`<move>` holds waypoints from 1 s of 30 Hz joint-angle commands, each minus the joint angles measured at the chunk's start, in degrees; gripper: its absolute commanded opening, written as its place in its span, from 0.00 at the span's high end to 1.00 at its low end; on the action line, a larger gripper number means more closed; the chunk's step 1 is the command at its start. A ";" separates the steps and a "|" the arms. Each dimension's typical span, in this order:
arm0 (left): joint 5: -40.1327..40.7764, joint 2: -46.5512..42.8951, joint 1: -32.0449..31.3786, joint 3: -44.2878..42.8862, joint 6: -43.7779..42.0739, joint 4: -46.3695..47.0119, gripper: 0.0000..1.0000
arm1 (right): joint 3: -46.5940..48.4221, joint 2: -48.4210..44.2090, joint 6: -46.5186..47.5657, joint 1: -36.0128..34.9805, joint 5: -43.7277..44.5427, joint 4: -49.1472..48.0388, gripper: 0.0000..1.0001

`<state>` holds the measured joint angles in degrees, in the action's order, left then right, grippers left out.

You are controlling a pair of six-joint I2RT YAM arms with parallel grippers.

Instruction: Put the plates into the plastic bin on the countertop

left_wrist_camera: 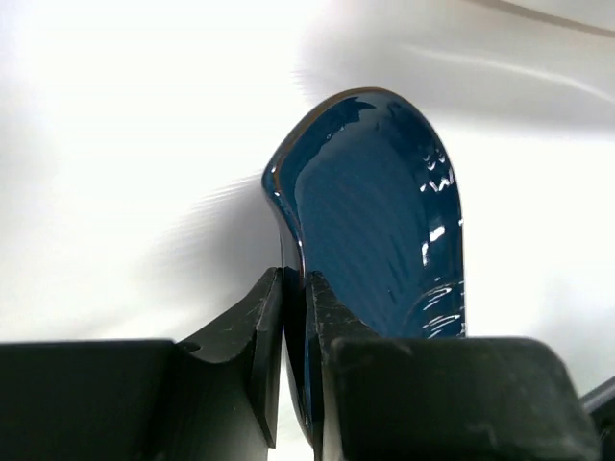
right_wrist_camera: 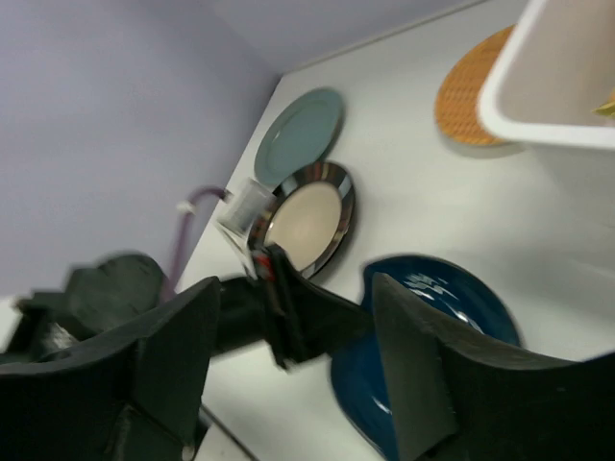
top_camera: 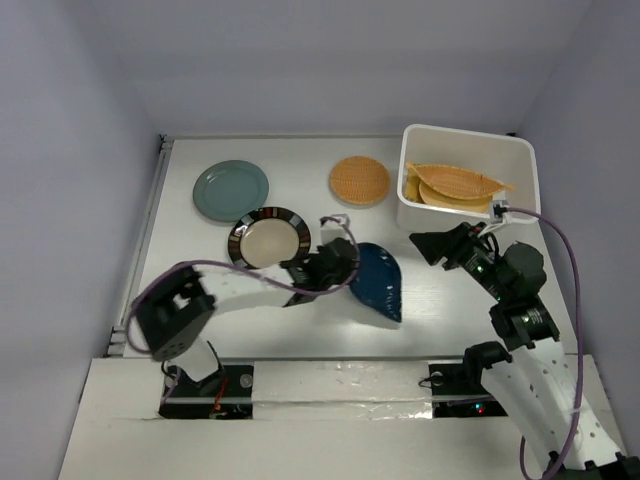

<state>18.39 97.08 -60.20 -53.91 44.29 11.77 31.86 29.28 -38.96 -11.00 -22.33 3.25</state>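
Observation:
My left gripper (top_camera: 350, 275) is shut on the rim of the dark blue plate (top_camera: 380, 282), its fingers (left_wrist_camera: 264, 331) pinching the plate's edge (left_wrist_camera: 384, 221) and holding it tilted over the countertop (top_camera: 450, 300). My right gripper (top_camera: 428, 245) is open and empty, just in front of the white plastic bin (top_camera: 520, 155), which holds orange and yellow woven-look plates (top_camera: 455, 183). The teal plate (top_camera: 231, 189), the dark-rimmed cream plate (top_camera: 268, 238) and an orange woven round plate (top_camera: 360, 180) lie on the countertop. The right wrist view shows the blue plate (right_wrist_camera: 452, 317), cream plate (right_wrist_camera: 307, 216) and teal plate (right_wrist_camera: 300, 130).
Pale lilac walls (top_camera: 80, 150) border the countertop on the left, back and right. The left arm's purple cable (top_camera: 335, 222) loops over the left gripper. The bin's corner (right_wrist_camera: 538, 86) shows at the right wrist view's upper right.

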 commanded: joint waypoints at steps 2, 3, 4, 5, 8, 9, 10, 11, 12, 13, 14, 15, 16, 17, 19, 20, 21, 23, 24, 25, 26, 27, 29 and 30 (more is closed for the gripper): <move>0.25 -20.58 4.74 8.10 -1.40 0.63 1.00 | -0.65 1.04 2.30 -6.56 0.96 -1.23 0.25; -1.50 -23.48 6.57 9.34 -1.40 0.62 1.00 | -1.00 2.18 2.57 -7.53 1.40 -1.22 0.20; -2.47 -28.82 7.64 11.35 -1.58 0.45 1.00 | -1.27 2.71 3.10 -8.85 2.54 -1.05 0.17; -3.35 -31.22 8.69 12.24 -1.67 -0.08 1.00 | -1.53 3.32 3.97 -9.38 3.16 -0.70 0.14; -6.08 -38.35 11.24 13.92 -2.54 -2.18 1.00 | -3.29 5.78 3.72 -11.31 2.39 -2.53 0.04; -7.48 -39.58 11.25 14.18 -2.72 -2.62 1.00 | -3.81 6.66 3.28 -12.19 1.59 -5.41 0.01; -8.19 -41.60 12.47 14.71 -2.98 -2.89 1.00 | -3.73 8.50 2.84 -13.42 1.06 -6.23 0.00; -9.07 -42.40 13.00 14.88 -3.33 -2.89 1.00 | -3.47 9.56 2.66 -14.73 1.41 -6.93 0.00; -10.73 -43.11 13.01 15.06 -3.51 -2.89 1.00 | -3.03 10.61 2.75 -17.71 2.19 -7.29 0.00; -11.27 -44.33 13.62 15.41 -3.69 -2.72 1.00 | -1.98 11.58 2.84 -18.95 2.90 -7.81 0.00; -11.71 -44.95 13.62 15.50 -4.12 -2.37 1.00 | -1.54 13.59 3.01 -20.10 3.25 -8.34 0.00; -12.58 -45.39 14.32 15.59 -4.30 -2.28 1.00 | -1.27 14.74 2.84 -21.76 3.25 -9.04 0.00; -13.03 -46.44 14.33 15.76 -4.48 -2.19 1.00 | -1.10 15.71 2.31 -21.78 3.34 -10.61 0.00; -13.55 -46.97 14.33 15.77 -4.65 -1.84 1.00 | -1.27 16.77 1.18 -22.65 3.26 -11.67 0.01; -15.40 -47.95 14.33 16.03 -5.18 -1.58 1.00 | -1.62 19.41 0.21 -23.27 3.08 -14.93 0.04; -16.19 -48.90 14.33 16.20 -5.44 -0.97 1.00 | -1.97 20.37 -0.84 -23.27 3.17 -15.81 0.06; -17.41 -49.35 14.33 16.38 -5.53 -0.79 1.00 | -2.06 22.03 -1.29 -23.88 2.73 -17.90 0.13; -18.13 -50.66 14.33 16.99 -5.53 -0.43 1.00 | -2.50 23.28 -3.13 -24.41 1.50 -20.63 0.19; -18.13 -51.02 14.33 17.17 -5.36 -0.35 1.00 | -2.59 24.50 -3.66 -24.41 1.15 -21.95 0.32; -18.13 -51.89 14.33 17.52 -5.27 -0.34 1.00 | -2.50 25.21 -4.10 -24.94 0.62 -24.05 0.39; -18.13 -52.25 14.33 17.70 -5.18 -0.08 1.00 | -2.41 25.91 -4.98 -24.94 0.01 -24.86 0.43; -18.13 -52.69 14.33 17.96 -5.18 0.01 1.00 | -1.89 26.61 -5.25 -24.94 -0.08 -25.21 0.51; -18.13 -53.74 14.33 18.05 -5.27 0.09 1.00 | -1.10 28.46 -5.51 -24.94 -0.17 -25.22 0.62; -19.78 -54.10 14.33 18.05 -5.44 -0.08 1.00 | -0.66 28.81 -5.77 -24.94 0.17 -25.22 0.75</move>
<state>1.72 46.28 -46.04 -34.89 37.30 2.17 28.56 57.17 -43.59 -35.35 -21.50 -16.27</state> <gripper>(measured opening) 0.073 0.292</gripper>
